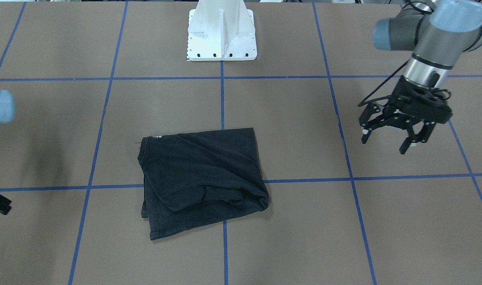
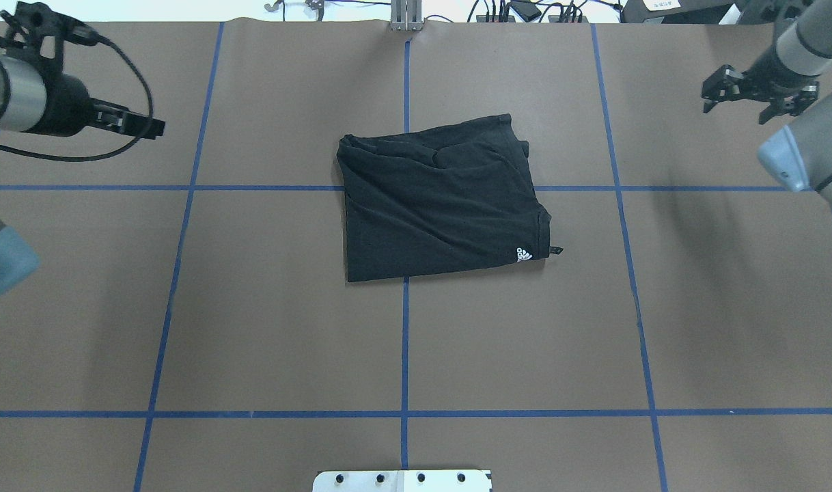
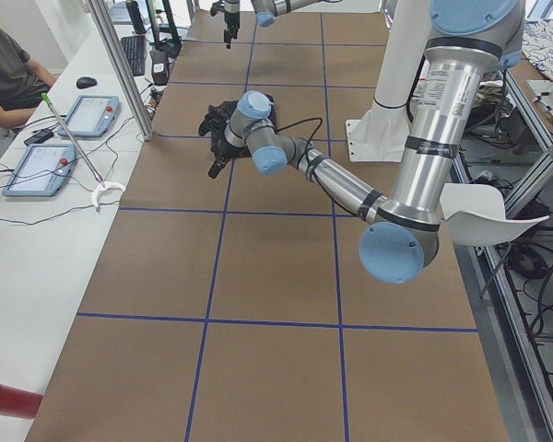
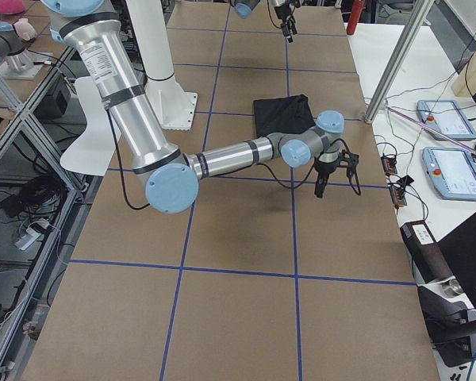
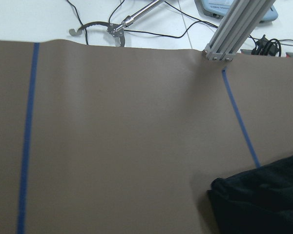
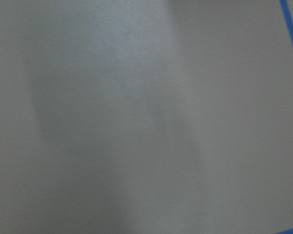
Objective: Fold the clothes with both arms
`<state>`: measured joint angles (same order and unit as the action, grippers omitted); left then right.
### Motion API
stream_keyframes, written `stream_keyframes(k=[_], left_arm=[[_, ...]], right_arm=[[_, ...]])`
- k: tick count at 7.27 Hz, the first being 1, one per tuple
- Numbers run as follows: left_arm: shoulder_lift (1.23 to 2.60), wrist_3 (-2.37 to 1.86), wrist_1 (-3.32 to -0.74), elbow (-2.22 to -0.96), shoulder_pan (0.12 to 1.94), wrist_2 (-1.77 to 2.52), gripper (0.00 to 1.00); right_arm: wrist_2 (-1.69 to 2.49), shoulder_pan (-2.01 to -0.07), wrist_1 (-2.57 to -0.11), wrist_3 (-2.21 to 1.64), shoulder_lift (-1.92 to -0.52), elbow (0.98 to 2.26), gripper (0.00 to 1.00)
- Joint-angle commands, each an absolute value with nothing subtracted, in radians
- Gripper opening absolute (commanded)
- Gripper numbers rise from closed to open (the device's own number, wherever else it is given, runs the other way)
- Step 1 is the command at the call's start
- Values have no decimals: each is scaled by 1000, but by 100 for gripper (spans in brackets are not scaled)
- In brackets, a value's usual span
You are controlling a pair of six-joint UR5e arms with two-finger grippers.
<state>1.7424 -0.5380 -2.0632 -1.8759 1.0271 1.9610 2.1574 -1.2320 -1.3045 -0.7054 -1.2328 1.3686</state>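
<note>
The black T-shirt [image 2: 436,198] lies folded into a rough rectangle at the table's middle, with a small white logo [image 2: 523,255] at one corner; it also shows in the front view [image 1: 201,178]. My left gripper [image 1: 385,142] hangs open and holds nothing, well off to the shirt's side, above the table. In the overhead view the left gripper [image 2: 143,126] sits at far left and the right gripper [image 2: 736,111] at far right, open, with nothing in it. The left wrist view catches only a corner of the shirt [image 5: 263,204]. The right wrist view shows blurred table paper.
Brown paper with blue tape lines [image 2: 405,328] covers the table. The white base stand [image 1: 222,35] is at the robot's edge. Beside the far edge stand a metal post [image 3: 120,69], control tablets [image 3: 39,168] and a seated person [image 3: 9,74].
</note>
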Motion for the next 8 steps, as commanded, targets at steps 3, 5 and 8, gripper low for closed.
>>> stream_keyframes(k=[3,5,8], left_arm=[[1545,81,-1955,-1847,1383,2184,99],[1525,150,-1890,-1825,1451,2215,99],[1506,147,-1747,-1821,1526,2363,99]], right_arm=[[2306,-1481,-1310,-113,-1598,1506,100],[2313,-1522,-1336,-14,-1704,1586,100],[2309,-1569,-1784,171,-1672,1796,100]])
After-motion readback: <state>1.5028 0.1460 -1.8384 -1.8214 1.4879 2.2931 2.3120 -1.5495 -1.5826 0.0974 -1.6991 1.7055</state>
